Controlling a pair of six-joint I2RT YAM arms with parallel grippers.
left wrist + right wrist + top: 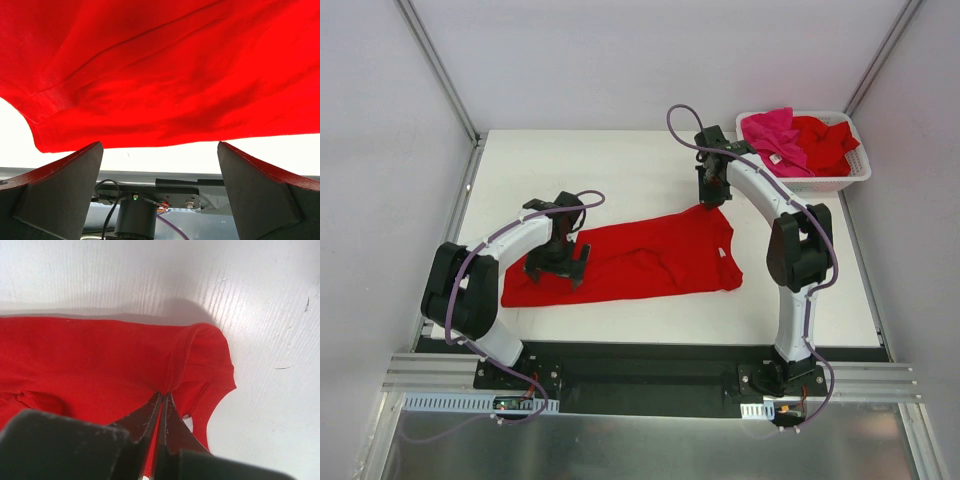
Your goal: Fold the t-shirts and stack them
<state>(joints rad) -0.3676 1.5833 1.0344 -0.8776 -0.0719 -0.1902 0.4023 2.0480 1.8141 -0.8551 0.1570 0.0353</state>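
A red t-shirt point(165, 70) is lying creased across the upper part of the view, its edge resting on the white table point(165, 157). The left gripper point(160, 146) is pointing at that edge, its dark fingers point(60, 195) standing wide apart with nothing between them. Below, a purple cable point(170, 228) is trailing beside the black arm base point(135, 220).

The flat shirt point(165, 75) runs off the left wrist view's top. In the basket point(840, 183), a pink shirt point(775, 132) half hides a red one point(828, 140).
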